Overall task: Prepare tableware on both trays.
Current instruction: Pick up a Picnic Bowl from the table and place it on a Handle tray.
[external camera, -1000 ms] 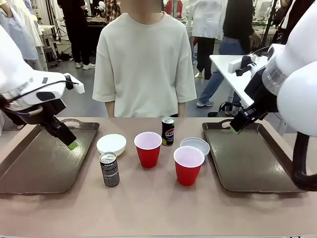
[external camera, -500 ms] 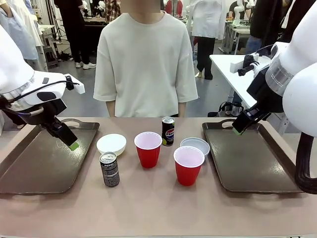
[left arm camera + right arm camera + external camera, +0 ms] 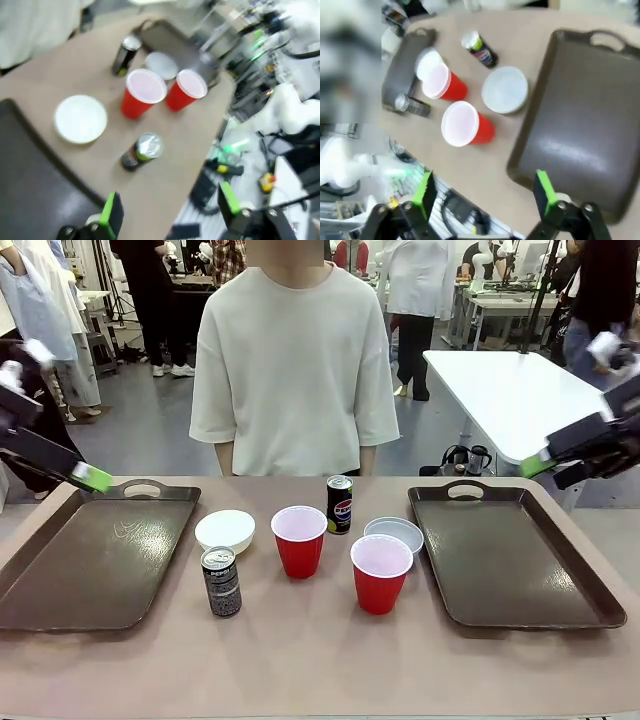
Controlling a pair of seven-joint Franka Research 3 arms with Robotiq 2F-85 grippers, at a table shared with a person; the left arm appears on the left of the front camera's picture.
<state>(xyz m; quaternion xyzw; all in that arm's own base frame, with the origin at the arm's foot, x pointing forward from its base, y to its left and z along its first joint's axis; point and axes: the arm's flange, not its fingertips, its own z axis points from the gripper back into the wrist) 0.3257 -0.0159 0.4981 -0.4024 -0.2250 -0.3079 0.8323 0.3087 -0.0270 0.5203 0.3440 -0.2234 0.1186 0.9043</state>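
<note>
A: Gripper state?

B: Left gripper point(image 3: 170, 207) and right gripper point(image 3: 484, 190) both spread wide, nothing held. Each hangs high over the far outer corner of its tray: left tray point(image 3: 90, 560), right tray point(image 3: 510, 560). All the tableware stands on the surface point(image 3: 320, 670) between the trays.

A: Risks?

B: Near can point(image 3: 221, 581) is slim and likely tips if clipped. Near cup point(image 3: 380, 574) stands just beside the right bowl point(image 3: 394, 534), so a finger could shove it. Second cup point(image 3: 299, 541) crowds the far can point(image 3: 340, 504). Left bowl point(image 3: 225, 531) is shallow and probably gives poor purchase.

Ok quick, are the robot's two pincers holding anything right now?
Left pincer: open, holding nothing.
Right pincer: open, holding nothing.
</note>
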